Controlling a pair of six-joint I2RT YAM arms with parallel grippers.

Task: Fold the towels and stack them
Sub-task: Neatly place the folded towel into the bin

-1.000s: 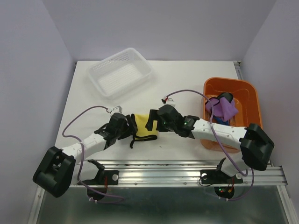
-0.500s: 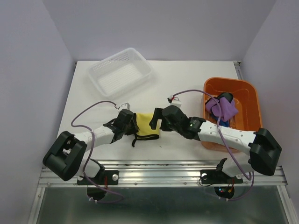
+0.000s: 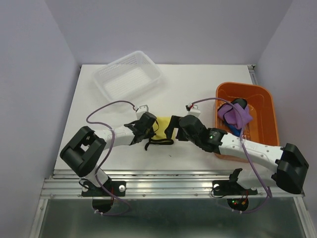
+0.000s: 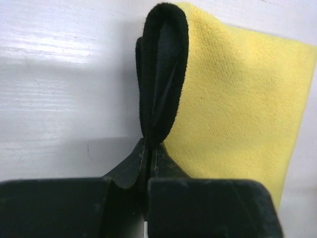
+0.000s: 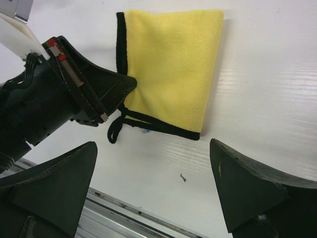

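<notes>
Yellow towel lies flat on the white table, near the front edge and between the two arms. It looks folded, with black edging down one side and along the hem nearest the right wrist camera. A loose black strand of that edging loops out at one corner.

The left gripper is clenched on the black edging at the corner of the towel nearest it. In the left wrist view the trim rises out of the pinched jaws as a narrow upright loop, and the yellow cloth spreads away to one side. The rest of the towel rests on the table.

The right gripper is spread wide and grips nothing. The towel lies just ahead of its fingers, not between them, with bare table showing in the gap.

A purple towel is heaped in the orange basket at the right of the table, well apart from both grippers. A bit of blue towel shows beneath it. A white basket sits at the far left.
</notes>
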